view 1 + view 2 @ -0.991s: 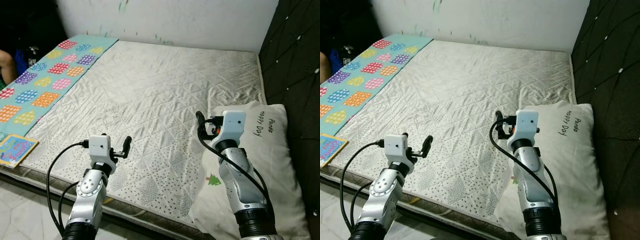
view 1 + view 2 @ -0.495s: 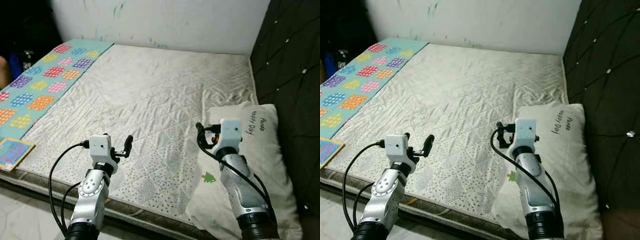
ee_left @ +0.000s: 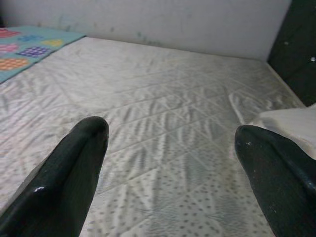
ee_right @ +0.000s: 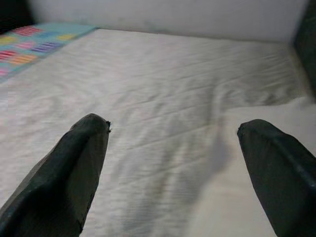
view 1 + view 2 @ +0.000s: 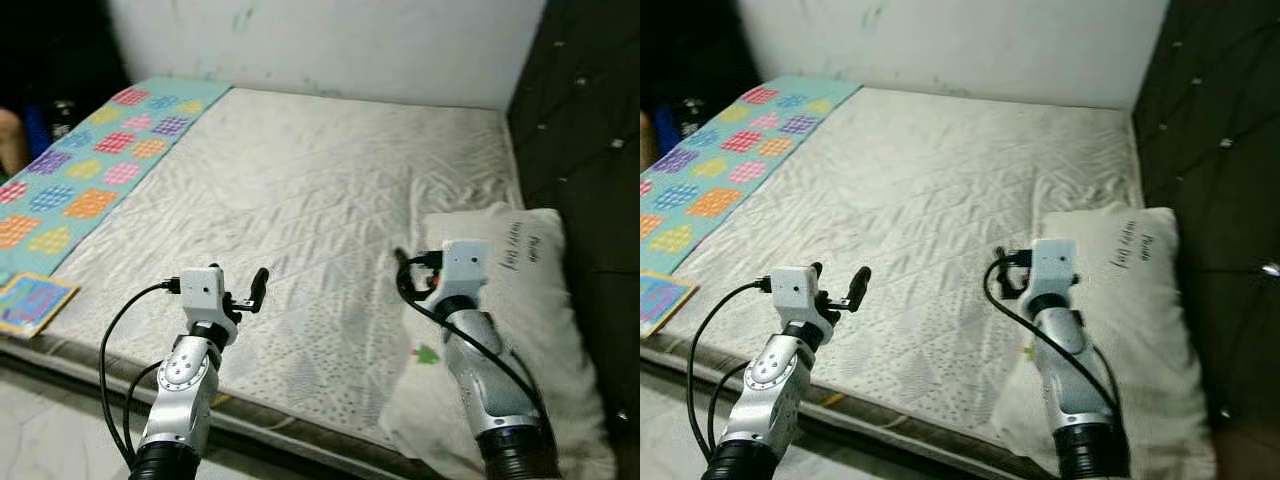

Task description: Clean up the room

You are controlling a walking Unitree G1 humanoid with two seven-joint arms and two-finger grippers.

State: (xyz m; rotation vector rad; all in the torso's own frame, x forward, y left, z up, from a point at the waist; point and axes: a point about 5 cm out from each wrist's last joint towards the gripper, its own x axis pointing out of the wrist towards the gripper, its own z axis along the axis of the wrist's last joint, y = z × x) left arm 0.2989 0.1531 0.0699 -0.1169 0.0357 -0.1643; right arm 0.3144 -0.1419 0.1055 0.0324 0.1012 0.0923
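Pillow [image 5: 520, 330] is what I judge needs tidying here: it lies slumped at the near right corner of the bed [image 5: 300, 190], against the dark headboard [image 5: 590, 150], with its lower end hanging past the mattress edge. My right gripper [image 5: 402, 272] hangs just above the pillow's inner edge, fingers [image 4: 59, 173] spread wide apart and holding nothing. My left gripper [image 5: 255, 290] hovers over the near edge of the mattress, fingers [image 3: 64, 168] likewise apart and empty. A patterned blanket [image 5: 80, 180] runs along the far left side, with a colourful book [image 5: 30, 300] at its near end. Nothing is grasped yet, so the tidying has, by my reckoning, barely begun.
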